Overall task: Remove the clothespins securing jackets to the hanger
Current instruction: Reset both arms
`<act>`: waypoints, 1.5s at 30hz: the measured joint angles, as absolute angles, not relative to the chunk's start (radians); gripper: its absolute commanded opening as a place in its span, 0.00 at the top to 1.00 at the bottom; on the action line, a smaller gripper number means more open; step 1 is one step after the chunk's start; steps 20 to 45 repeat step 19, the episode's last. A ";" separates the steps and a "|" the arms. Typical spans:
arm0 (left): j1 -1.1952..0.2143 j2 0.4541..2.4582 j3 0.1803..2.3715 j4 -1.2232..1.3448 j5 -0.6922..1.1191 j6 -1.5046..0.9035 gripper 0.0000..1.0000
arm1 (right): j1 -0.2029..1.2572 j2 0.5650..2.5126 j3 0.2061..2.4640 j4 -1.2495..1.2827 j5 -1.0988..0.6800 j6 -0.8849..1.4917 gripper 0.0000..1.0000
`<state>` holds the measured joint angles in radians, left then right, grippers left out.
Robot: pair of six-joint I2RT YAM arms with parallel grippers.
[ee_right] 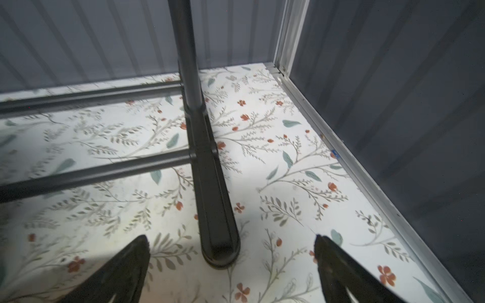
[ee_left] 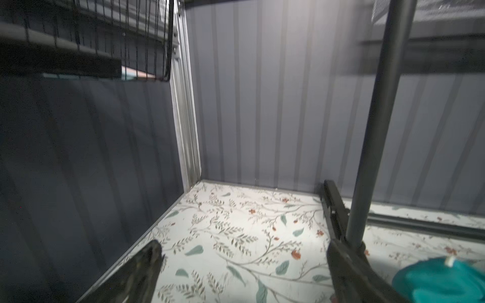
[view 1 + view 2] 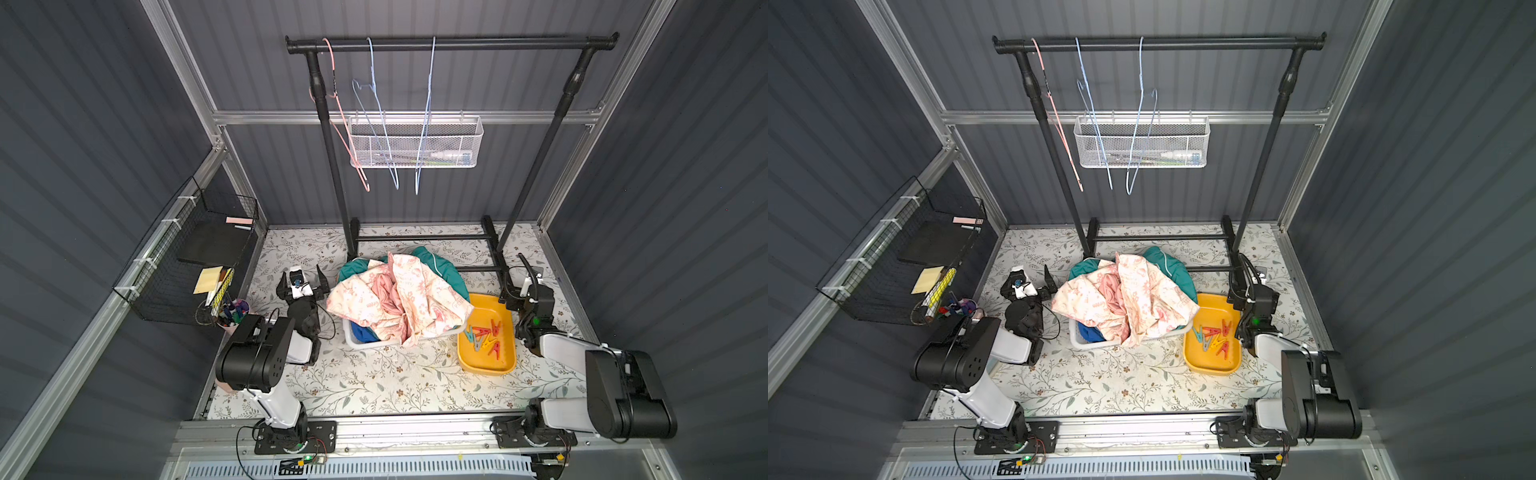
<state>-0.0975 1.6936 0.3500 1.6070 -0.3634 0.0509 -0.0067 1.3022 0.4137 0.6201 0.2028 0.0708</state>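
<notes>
Clothespins [image 3: 485, 334] are seen loose in the yellow tray [image 3: 486, 368], none on the bare hangers [image 3: 382, 124]; jackets [image 3: 395, 299] are heaped in the basket [image 3: 353, 337]. Left claw [image 2: 244, 249] and right claw [image 1: 231, 238] are spread wide, nothing held. Risks judged: rack foot [image 1: 217, 210] bumped by right claw, cloth snagged by left claw, a pin missed in folds.

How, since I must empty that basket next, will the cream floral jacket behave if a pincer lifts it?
Probably floppy: the cream floral jacket lies crumpled in deep folds and droops over the rim of the white basket. Likely light, as the cloth looks thin. It may drag the teal jacket along, since they are heaped together.
</notes>
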 measured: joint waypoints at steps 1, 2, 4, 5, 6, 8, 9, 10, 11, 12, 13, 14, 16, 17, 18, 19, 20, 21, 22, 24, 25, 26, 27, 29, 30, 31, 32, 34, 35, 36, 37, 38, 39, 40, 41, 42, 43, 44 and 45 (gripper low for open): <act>-0.097 1.693 0.350 1.609 -0.360 0.051 0.01 | 0.001 1.288 0.414 0.628 0.196 0.070 0.01; -0.097 1.693 0.350 1.612 -0.357 0.051 0.01 | 0.007 1.289 0.420 0.635 0.189 0.071 0.01; -0.097 1.694 0.360 1.616 -0.352 0.054 0.01 | 0.015 1.345 0.447 0.659 0.155 0.071 0.01; -0.103 1.694 0.376 1.614 -0.350 0.060 0.01 | 0.015 1.390 0.449 0.699 0.131 0.068 0.01; -0.108 1.694 0.395 1.616 -0.350 0.065 0.01 | 0.017 1.443 0.437 0.757 0.110 0.062 0.01; -0.122 1.694 0.419 1.623 -0.349 0.073 0.01 | 0.020 1.534 0.384 0.873 0.096 0.053 0.01; -0.127 1.694 0.424 1.623 -0.349 0.076 0.01 | 0.020 1.583 0.350 0.964 0.093 0.052 0.01; -0.131 1.694 0.425 1.624 -0.349 0.080 0.01 | 0.018 1.599 0.344 1.011 0.087 0.051 0.01; -0.134 1.694 0.425 1.623 -0.349 0.083 0.01 | 0.012 1.612 0.339 1.046 0.076 0.047 0.01; -0.135 1.694 0.425 1.623 -0.349 0.084 0.01 | 0.011 1.617 0.336 1.062 0.066 0.045 0.01; -0.136 1.694 0.425 1.623 -0.348 0.085 0.01 | 0.011 1.618 0.336 1.067 0.056 0.044 0.01; -0.136 1.694 0.425 1.623 -0.347 0.086 0.01 | 0.011 1.614 0.336 1.066 0.046 0.043 0.01; -0.136 1.694 0.425 1.620 -0.346 0.088 0.01 | 0.011 1.595 0.339 1.038 0.028 0.041 0.01; -0.136 1.694 0.425 1.619 -0.345 0.088 0.01 | 0.011 1.579 0.343 1.013 0.022 0.042 0.01; -0.136 1.694 0.425 1.618 -0.345 0.088 0.01 | 0.011 1.562 0.348 0.987 0.020 0.043 0.01; -0.136 1.694 0.425 1.617 -0.345 0.088 0.01 | 0.011 1.547 0.355 0.965 0.019 0.044 0.01; -0.136 1.694 0.425 1.617 -0.345 0.088 0.01 | 0.011 1.547 0.355 0.965 0.019 0.044 0.01; -0.136 1.694 0.425 1.617 -0.345 0.088 0.01 | 0.011 1.547 0.355 0.965 0.019 0.044 0.01; -0.136 1.694 0.425 1.617 -0.345 0.088 0.01 | 0.011 1.547 0.355 0.965 0.019 0.044 0.01; -0.136 1.694 0.425 1.617 -0.345 0.088 0.01 | 0.011 1.547 0.355 0.965 0.019 0.044 0.01; -0.136 1.694 0.425 1.617 -0.345 0.088 0.01 | 0.011 1.547 0.355 0.965 0.019 0.044 0.01; -0.136 1.694 0.425 1.617 -0.345 0.088 0.01 | 0.011 1.547 0.355 0.965 0.019 0.044 0.01; -0.136 1.694 0.425 1.617 -0.345 0.088 0.01 | 0.011 1.547 0.355 0.965 0.019 0.044 0.01; -0.136 1.694 0.425 1.617 -0.345 0.088 0.01 | 0.011 1.547 0.355 0.965 0.019 0.044 0.01; -0.136 1.694 0.425 1.617 -0.345 0.088 0.01 | 0.011 1.547 0.355 0.965 0.019 0.044 0.01; -0.136 1.694 0.425 1.617 -0.345 0.088 0.01 | 0.011 1.547 0.355 0.965 0.019 0.044 0.01; -0.136 1.694 0.425 1.617 -0.345 0.088 0.01 | 0.011 1.547 0.355 0.965 0.019 0.044 0.01; -0.136 1.694 0.425 1.617 -0.345 0.088 0.01 | 0.011 1.547 0.355 0.965 0.019 0.044 0.01; -0.136 1.694 0.425 1.617 -0.345 0.088 0.01 | 0.011 1.547 0.355 0.965 0.019 0.044 0.01; -0.136 1.694 0.425 1.617 -0.345 0.088 0.01 | 0.011 1.547 0.355 0.965 0.019 0.044 0.01; -0.136 1.694 0.425 1.617 -0.345 0.088 0.01 | 0.011 1.547 0.355 0.965 0.019 0.044 0.01; -0.136 1.694 0.425 1.617 -0.345 0.088 0.01 | 0.011 1.547 0.355 0.965 0.019 0.044 0.01; -0.136 1.694 0.425 1.617 -0.345 0.088 0.01 | 0.011 1.547 0.355 0.965 0.019 0.044 0.01; -0.136 1.694 0.425 1.617 -0.345 0.088 0.01 | 0.011 1.547 0.355 0.965 0.019 0.044 0.01; -0.136 1.694 0.425 1.617 -0.345 0.088 0.01 | 0.011 1.547 0.355 0.965 0.019 0.044 0.01; -0.136 1.694 0.425 1.617 -0.345 0.088 0.01 | 0.011 1.547 0.355 0.965 0.019 0.044 0.01; -0.136 1.694 0.425 1.617 -0.345 0.088 0.01 | 0.011 1.547 0.355 0.965 0.019 0.044 0.01; -0.136 1.694 0.425 1.617 -0.345 0.088 0.01 | 0.011 1.547 0.355 0.965 0.019 0.044 0.01; -0.136 1.694 0.425 1.617 -0.345 0.088 0.01 | 0.011 1.547 0.355 0.965 0.019 0.044 0.01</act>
